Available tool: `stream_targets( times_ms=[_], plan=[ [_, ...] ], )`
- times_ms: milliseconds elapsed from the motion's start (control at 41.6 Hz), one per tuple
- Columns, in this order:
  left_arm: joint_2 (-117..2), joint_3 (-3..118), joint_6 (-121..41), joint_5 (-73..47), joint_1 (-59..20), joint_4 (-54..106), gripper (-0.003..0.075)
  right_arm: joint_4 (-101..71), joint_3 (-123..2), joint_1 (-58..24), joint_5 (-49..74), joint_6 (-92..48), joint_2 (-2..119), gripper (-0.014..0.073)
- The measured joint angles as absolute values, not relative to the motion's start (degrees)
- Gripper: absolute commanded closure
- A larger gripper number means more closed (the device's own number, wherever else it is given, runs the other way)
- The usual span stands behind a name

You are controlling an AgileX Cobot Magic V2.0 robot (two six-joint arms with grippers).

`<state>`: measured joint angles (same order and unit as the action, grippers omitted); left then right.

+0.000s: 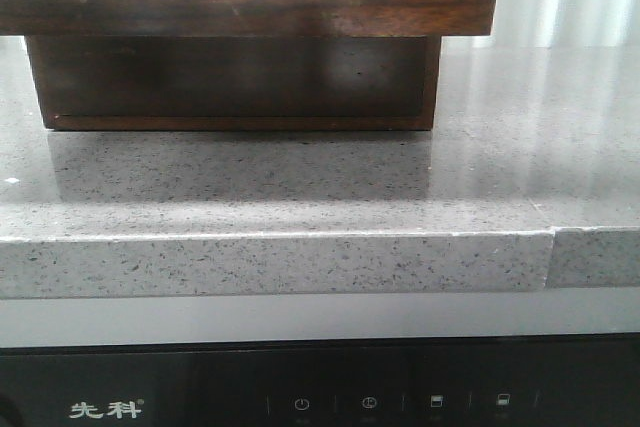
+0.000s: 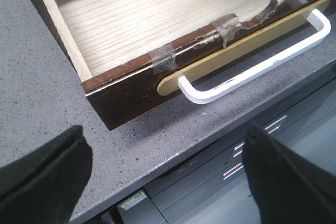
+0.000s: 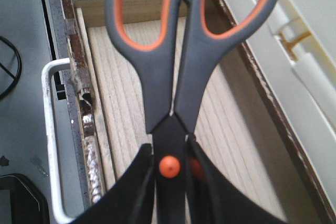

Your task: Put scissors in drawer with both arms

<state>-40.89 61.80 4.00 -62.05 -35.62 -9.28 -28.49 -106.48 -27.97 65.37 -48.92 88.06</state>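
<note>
The right hand (image 3: 173, 203) held the scissors (image 3: 178, 72) clamped at the pivot, orange-lined loops toward the top of the right wrist frame, hanging over the pale wooden floor of the open drawer (image 3: 236, 145). The left hand (image 2: 163, 182) stood wide and held nothing, low in its frame, just off the drawer's white handle (image 2: 247, 69) above the grey counter (image 2: 42, 93). To finish well, the right hand should probably lower toward mid-floor, clear of the chipped front edge, before releasing.

A pale, grained wood floor is seen in the drawer (image 2: 157, 19), with a chipped dark front; the speckled stone tabletop (image 1: 300, 187) is polished; matt plastic handles are seen on the scissors (image 3: 173, 77).
</note>
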Motion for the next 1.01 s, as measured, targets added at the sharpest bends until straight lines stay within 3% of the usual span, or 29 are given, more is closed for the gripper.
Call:
stream_targets(
  times_ms=[409,649,1010],
  plan=[
    [-40.89,61.8,4.0,-62.05,-35.62,-9.28,0.0157,-19.45,-109.45,-32.0,63.45,-49.88,102.53,0.0503],
    [-40.89,61.8,4.0,-62.05,-35.62,-9.28,0.0157,-19.0,-109.56,-32.0,62.15,-49.88,103.75,0.0164],
    [-40.89,61.8,4.0,-62.05,-35.62,-9.28,0.0157,-19.0,-109.67,-32.0,61.26,-45.88,99.54,0.016]
  ],
)
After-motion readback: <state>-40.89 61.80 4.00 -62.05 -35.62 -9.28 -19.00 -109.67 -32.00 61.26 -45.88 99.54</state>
